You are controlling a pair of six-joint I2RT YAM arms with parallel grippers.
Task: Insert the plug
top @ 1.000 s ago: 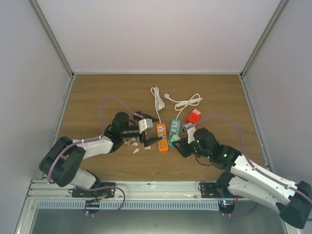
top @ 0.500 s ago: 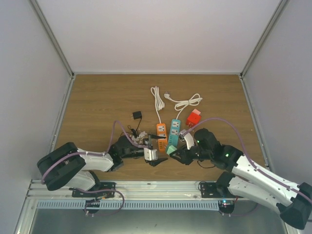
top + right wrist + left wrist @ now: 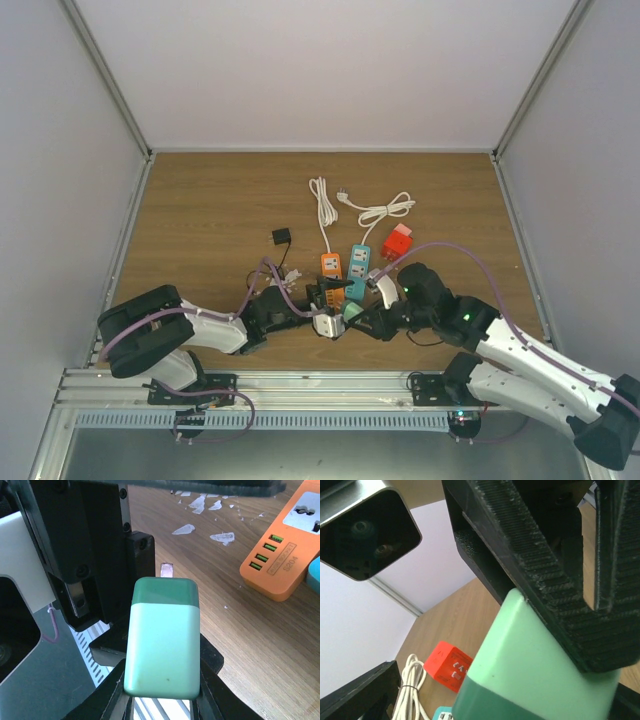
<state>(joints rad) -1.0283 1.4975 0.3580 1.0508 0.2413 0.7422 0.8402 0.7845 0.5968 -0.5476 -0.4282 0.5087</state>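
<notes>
Table (image 3: 190, 200): nothing lying on it has shifted. The left arm (image 3: 205, 328) has changed most. A second ago its jaws were up beside the orange power strip (image 3: 332, 270). It has since swung down and in, and the left jaws now sit just beside the right jaws, wide apart and only starting to narrow.

The right arm (image 3: 500, 345) has drawn back a little. Its jaws stay clamped on the flanks of the green plug (image 3: 162, 640), darker cap end pointing away from the wrist.

In the left wrist view the plug fills the gap between the left jaws, with a right finger pressed on its side. Probably no left contact yet; the view is too tight to be sure.

This reads as a handover or regrip, not insertion. The plug is held off the table, and the orange strip and teal power strip (image 3: 359, 262) lie just beyond the right jaws, not lined up with it.
</notes>
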